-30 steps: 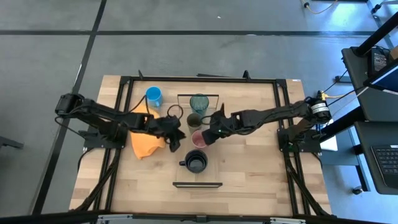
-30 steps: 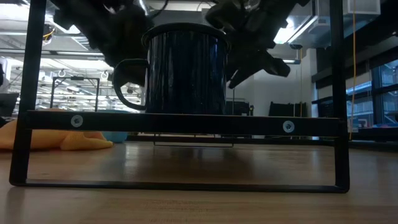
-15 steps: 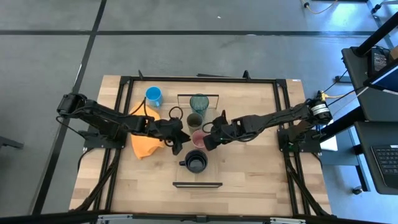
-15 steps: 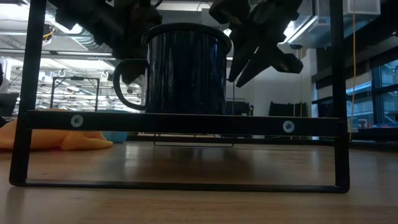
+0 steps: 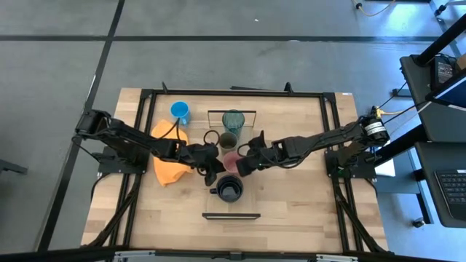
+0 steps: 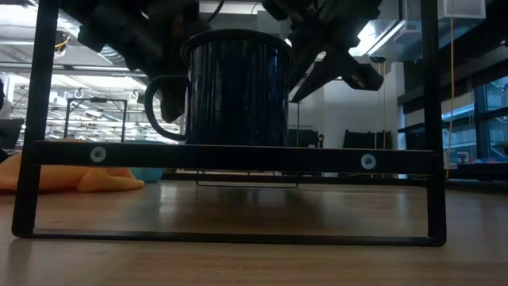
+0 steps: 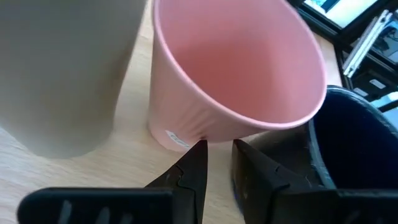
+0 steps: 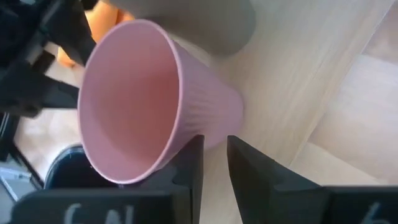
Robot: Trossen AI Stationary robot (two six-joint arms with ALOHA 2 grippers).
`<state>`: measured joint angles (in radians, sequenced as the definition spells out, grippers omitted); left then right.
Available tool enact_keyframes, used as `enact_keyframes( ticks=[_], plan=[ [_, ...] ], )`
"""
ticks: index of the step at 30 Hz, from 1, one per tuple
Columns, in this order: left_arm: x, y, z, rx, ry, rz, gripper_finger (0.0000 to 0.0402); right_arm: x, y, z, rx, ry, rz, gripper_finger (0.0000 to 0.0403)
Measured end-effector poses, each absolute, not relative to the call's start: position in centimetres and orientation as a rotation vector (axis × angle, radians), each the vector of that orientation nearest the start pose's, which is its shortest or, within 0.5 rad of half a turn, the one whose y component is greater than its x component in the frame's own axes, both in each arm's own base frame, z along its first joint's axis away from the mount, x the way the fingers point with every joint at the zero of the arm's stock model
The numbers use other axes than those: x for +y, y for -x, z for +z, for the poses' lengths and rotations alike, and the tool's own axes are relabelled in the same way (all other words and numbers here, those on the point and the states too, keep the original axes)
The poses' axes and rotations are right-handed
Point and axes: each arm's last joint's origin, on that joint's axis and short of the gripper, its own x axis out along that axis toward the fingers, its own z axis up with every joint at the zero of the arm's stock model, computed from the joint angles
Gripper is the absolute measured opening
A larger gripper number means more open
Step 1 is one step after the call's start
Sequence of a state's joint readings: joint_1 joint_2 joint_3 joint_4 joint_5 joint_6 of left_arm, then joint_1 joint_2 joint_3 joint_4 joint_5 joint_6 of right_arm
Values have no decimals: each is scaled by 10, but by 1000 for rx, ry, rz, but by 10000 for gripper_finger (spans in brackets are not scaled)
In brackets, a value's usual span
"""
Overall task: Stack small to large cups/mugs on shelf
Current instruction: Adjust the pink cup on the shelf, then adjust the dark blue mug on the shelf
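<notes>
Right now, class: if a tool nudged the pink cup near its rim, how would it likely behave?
The pink cup flares from a narrow base to a wide rim, so it would probably tip rather than slide. Its thin wall suggests it is light. The black mug close beside it could stop it.
</notes>
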<state>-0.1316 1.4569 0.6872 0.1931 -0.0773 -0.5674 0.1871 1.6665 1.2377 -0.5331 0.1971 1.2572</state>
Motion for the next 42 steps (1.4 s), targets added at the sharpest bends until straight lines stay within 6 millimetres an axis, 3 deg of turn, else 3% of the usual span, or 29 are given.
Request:
enact_keyframes(
  ticks=[16,29,36,42],
  plan=[
    [-20,-292,188,503,509,161,69,57,-335,235,852,-947,-665,76],
    [-21,-291,186,538,513,136,69,57,-335,235,871,-927,-647,76],
    [-28,-285,187,588,481,120,69,60,-332,233,938,-943,-621,76],
    [-56,-273,182,696,431,66,69,80,-330,235,959,-986,-556,76]
  ],
)
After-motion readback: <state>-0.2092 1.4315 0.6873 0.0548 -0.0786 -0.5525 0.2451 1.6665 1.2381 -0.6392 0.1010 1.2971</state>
